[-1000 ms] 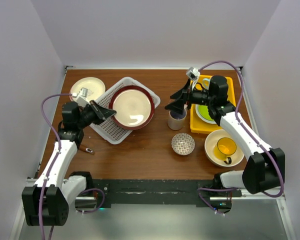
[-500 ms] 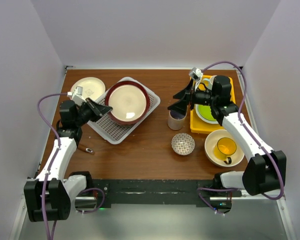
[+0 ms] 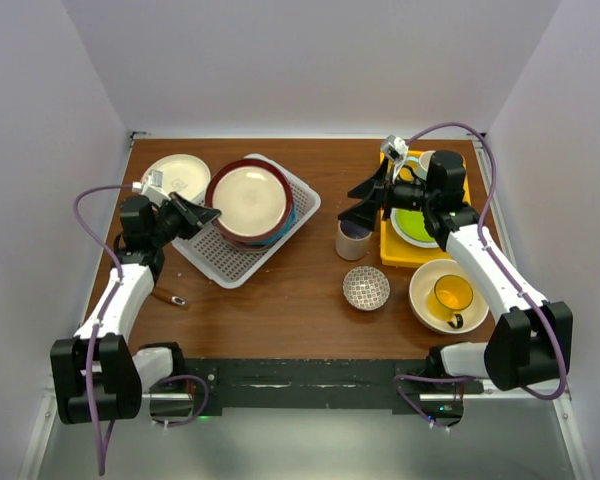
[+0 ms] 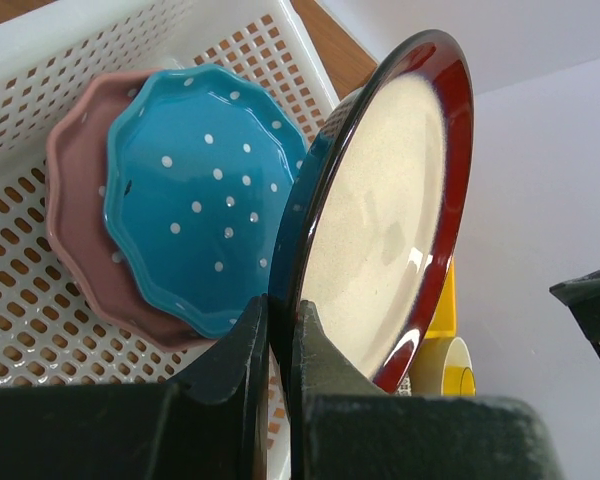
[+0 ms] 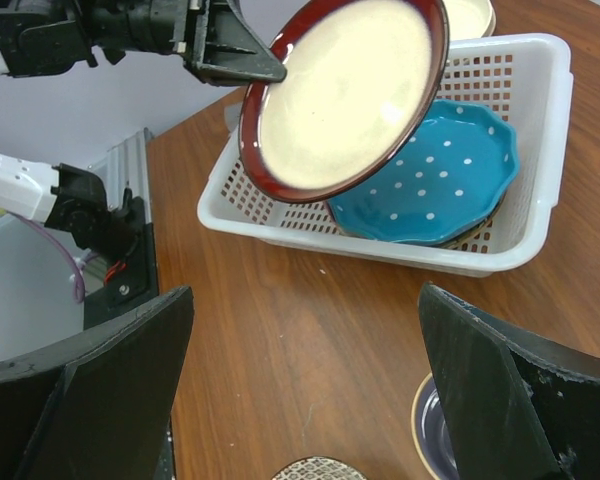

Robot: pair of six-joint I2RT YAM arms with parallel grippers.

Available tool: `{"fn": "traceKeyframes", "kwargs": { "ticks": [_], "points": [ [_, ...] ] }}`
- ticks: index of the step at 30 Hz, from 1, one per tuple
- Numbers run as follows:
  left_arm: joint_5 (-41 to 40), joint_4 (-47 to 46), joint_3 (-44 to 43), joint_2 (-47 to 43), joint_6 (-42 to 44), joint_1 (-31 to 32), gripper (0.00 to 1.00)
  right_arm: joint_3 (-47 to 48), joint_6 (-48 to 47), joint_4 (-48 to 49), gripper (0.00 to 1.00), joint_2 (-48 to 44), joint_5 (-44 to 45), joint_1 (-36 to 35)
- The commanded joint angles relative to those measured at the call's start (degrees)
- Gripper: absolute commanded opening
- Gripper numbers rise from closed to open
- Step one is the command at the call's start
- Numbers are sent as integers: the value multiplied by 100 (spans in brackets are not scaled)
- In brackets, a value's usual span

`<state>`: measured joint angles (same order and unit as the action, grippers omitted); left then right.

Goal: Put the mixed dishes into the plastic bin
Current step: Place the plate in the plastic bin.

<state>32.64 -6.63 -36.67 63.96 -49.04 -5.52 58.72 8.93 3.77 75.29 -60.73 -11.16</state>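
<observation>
Left fingers (image 4: pixel 230 375) pinch one red-rimmed plate (image 4: pixel 380 220) over two dotted plates (image 4: pixel 200 190).

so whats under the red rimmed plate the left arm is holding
Under the red-rimmed plate, a blue dotted plate sits stacked on a pink plate, both in the white bin. The pink one shows only as an edge; anything beneath it is covered.

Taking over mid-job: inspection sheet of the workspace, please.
Surface: brown wooden table.
Job's things: white bin holds blue dotted plate on pink plate; red-rimmed plate tilted over them; cream plate, beige mug, patterned bowl, yellow mug in cream bowl outside.
Clutter: yellow tray with green dish; small brown item near table's left edge.
Grippers: left gripper shut on red-rimmed plate's rim; right gripper open, empty.
Cables: purple cables, one looping on each side.
Surroundings: white walls.
</observation>
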Motion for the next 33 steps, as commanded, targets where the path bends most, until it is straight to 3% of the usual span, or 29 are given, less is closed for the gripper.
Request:
{"fn": "traceKeyframes", "kwargs": {
  "ticks": [1, 33],
  "points": [
    [155, -1173, -535, 63, -379, -81, 0, -18, -93, 115, 98, -163, -167, 52],
    [-126, -1587, -833, 1663, -467, -2, 0, -71, -58, 212, 98, -137, -264, 114]
  ]
}}
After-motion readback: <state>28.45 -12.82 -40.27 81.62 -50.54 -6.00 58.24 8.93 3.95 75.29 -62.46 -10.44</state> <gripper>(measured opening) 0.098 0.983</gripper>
